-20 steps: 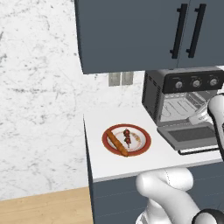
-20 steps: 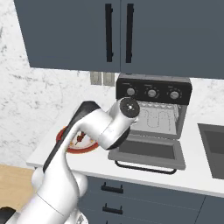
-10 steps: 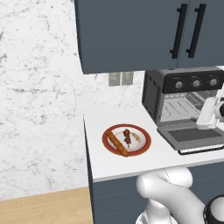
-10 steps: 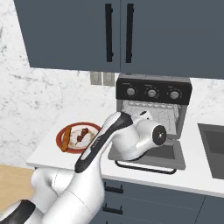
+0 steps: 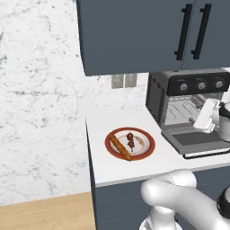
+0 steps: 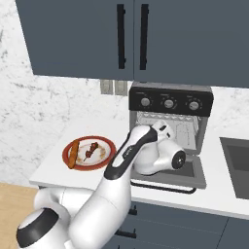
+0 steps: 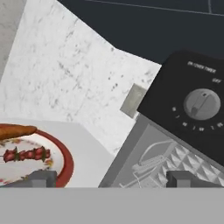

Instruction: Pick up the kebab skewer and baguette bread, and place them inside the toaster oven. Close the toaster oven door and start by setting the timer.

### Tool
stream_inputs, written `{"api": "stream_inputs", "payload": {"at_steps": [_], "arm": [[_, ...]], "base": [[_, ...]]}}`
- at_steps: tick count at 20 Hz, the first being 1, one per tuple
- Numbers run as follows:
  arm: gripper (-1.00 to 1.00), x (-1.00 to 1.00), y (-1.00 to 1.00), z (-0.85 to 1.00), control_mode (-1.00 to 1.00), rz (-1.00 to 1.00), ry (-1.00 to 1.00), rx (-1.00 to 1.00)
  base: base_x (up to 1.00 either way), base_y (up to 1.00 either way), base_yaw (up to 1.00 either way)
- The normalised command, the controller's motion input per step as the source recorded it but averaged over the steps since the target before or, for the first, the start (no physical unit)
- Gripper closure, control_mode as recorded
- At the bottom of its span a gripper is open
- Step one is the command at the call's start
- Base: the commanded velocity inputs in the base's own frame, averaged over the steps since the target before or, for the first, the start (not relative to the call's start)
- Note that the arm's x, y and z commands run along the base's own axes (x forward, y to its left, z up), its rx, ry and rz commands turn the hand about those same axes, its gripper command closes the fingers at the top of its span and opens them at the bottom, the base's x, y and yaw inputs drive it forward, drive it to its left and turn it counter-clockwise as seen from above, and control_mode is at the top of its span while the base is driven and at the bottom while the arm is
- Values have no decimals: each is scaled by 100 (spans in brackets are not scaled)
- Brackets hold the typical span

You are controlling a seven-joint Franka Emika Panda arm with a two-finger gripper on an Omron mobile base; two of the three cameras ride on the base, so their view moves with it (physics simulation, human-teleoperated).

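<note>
1. Baguette [image 5: 120, 146] & skewer [image 5: 130, 140] are lying untouched on plate [image 5: 146, 150], left of oven [image 5: 187, 107].
2. Arm's been swinging right; gripper [image 7: 111, 179] now hanging w/ fingers spread, empty, by door [image 5: 195, 140], which is lying open.
3. So pickup isn't starting yet.

**Faint print on the toaster oven panel, some of it readable**

The toaster oven [image 7: 183, 127] carries small pale lettering above one knob [image 7: 201, 104] and tick marks around it in the hand view. The print is blurred, but the word "OFF" can be made out.
</note>
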Motion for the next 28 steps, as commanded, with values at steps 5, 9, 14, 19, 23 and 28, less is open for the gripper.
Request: {"api": "stream_inputs", "payload": {"at_steps": [5, 9, 14, 19, 23, 28], "arm": [[-100, 44, -18, -14, -100, 0, -2, -5], [-100, 46, -22, -14, -100, 0, 0, -10], [-100, 37, -18, -23, -100, 0, 0, -10], [-100, 25, -13, -23, -100, 0, 0, -7], [-100, 27, -11, -13, -100, 0, 0, 0], [-100, 28, -15, -8, -100, -1, -2, 0]], "base": [[0, 0, 0], [0, 0, 0], [0, 0, 0], [0, 0, 0], [0, 0, 0], [0, 0, 0]]}}
